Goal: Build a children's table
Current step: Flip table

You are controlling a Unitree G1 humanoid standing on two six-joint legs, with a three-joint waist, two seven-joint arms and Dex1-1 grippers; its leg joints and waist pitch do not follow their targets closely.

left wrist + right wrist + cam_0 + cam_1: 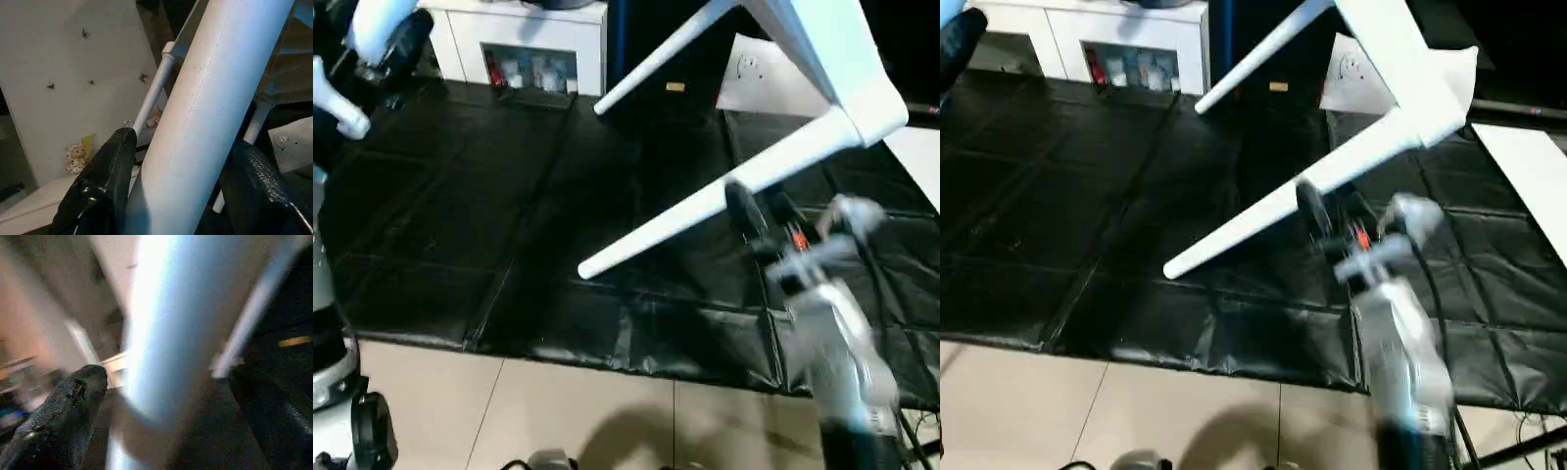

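The right gripper (749, 211) is apparently clamping a leg (705, 211) slanting down-left. The left gripper (181, 181) is straddling another leg (210, 112).

this looks like a robot test room or lab rather than a home. a large desk (460, 225) under creased black sheeting takes up the middle, with pale floor tiles (568, 411) at 6 o'clock, cables at the bottom edge, and a white glass-doored cabinet (524, 44) at 11 o'clock.
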